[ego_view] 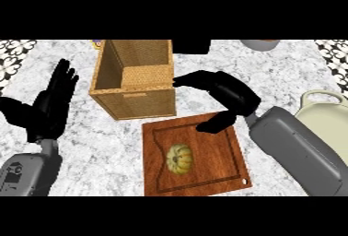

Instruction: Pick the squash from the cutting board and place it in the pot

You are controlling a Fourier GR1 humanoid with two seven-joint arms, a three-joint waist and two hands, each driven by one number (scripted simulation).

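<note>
From my station the head view shows the squash lying on the cutting board, a little left of the board's middle and inside its routed groove, with nothing touching it. The board sits on the marble counter at a slight angle. My right hand is over the board's far right corner, well apart from the squash; its fingers are curled inward and I see nothing held in them. The fingertips point toward the left, close to the near right corner of the wicker basket, which stands just beyond the board; I cannot tell whether they touch it. The grey right forearm runs from the lower right and covers part of the cream pot, which stands at the right edge of the counter, well apart from the squash; one loop handle is visible at its far side. My left hand rests open at the left of the view, fingers straight and pointing up, holding nothing. A grey vessel is partly visible at the counter's far edge.
</note>
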